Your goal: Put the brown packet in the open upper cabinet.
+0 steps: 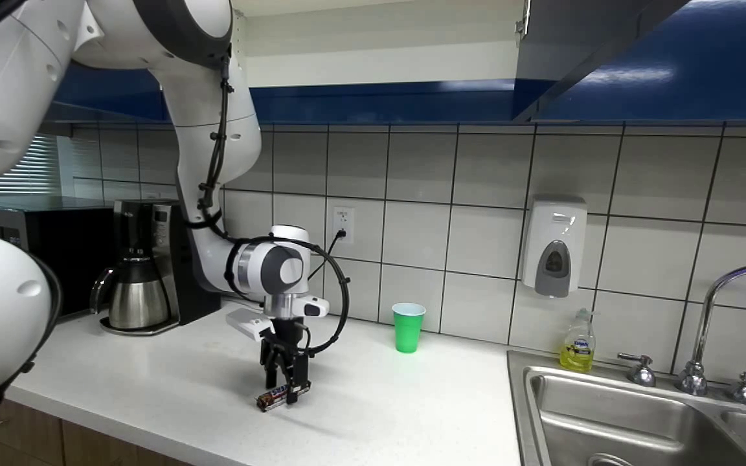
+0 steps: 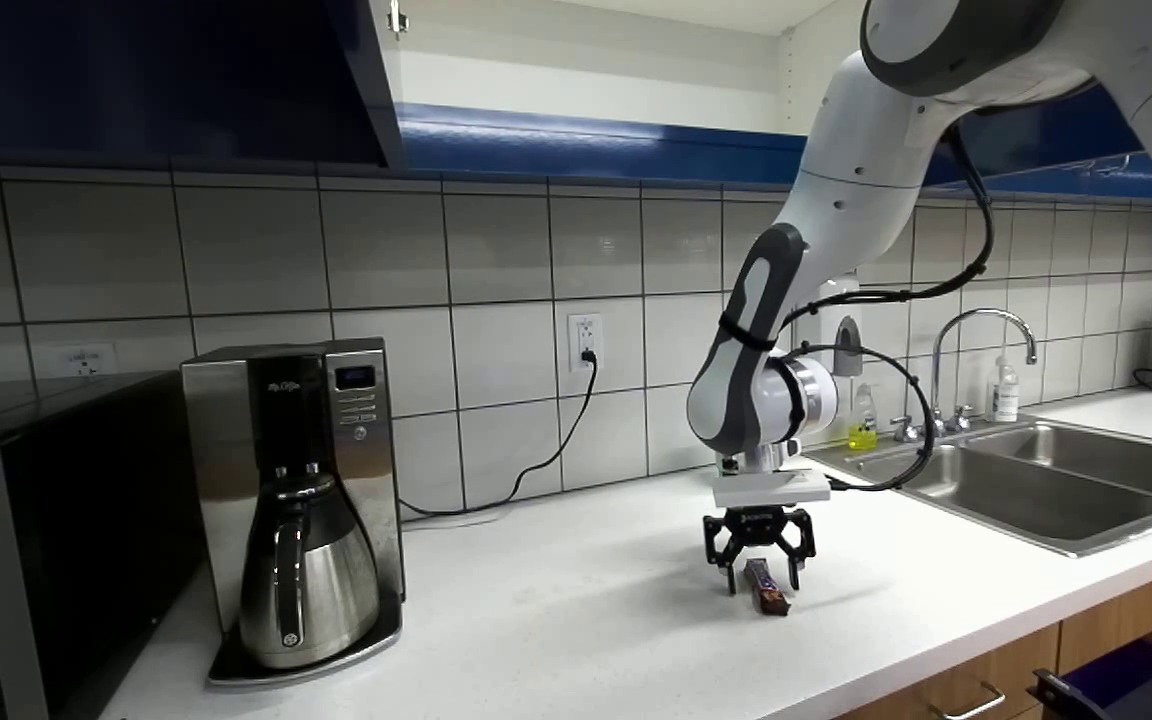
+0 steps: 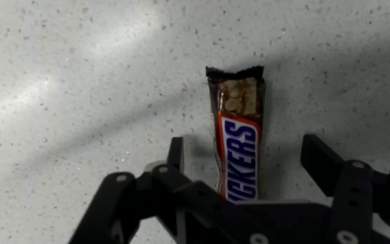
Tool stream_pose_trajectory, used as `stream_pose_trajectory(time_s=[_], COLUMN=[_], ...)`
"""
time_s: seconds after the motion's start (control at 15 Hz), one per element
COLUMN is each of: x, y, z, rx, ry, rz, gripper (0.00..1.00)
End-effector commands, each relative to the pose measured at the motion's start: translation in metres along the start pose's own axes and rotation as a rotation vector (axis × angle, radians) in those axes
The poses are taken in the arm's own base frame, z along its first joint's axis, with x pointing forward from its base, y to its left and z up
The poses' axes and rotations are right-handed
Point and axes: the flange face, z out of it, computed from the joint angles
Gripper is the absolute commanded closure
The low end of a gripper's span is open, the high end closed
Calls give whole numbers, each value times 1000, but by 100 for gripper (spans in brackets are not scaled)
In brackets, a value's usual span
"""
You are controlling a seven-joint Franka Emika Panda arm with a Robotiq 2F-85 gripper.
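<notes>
Straddles packet (image 3: 237,135) with gripper (image 2: 763,587) jaws apart.
Leaves a strip of counter (image 3: 283,159) either side, well below the open cabinet (image 2: 586,75).

Counting one gripper (image 2: 763,580), one brown packet (image 3: 239,135), one open upper cabinet (image 1: 379,52), one green cup (image 1: 408,330); at left, one microwave (image 2: 96,510), one coffee maker (image 2: 286,420), one carafe (image 2: 321,590); at right, one sink (image 1: 524,414), two basins (image 2: 1016,490), one faucet (image 1: 704,323), two handles (image 1: 641,373), two bottles (image 2: 1005,393), one soap dispenser (image 1: 555,236).
</notes>
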Motion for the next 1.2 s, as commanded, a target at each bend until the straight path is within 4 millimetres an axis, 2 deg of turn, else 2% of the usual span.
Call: stream_pose_trajectory(time_s=[0.0, 0.33, 0.47, 0.73, 1.13], x=[5, 7, 8, 9, 9], y=[-4, -13, -14, -11, -1], z=[2, -1, -3, -10, -48], rx=[-5, -3, -2, 10, 50], ry=[6, 17, 20, 27, 72], rz=[24, 16, 17, 16, -44], gripper=[42, 81, 94, 94, 94])
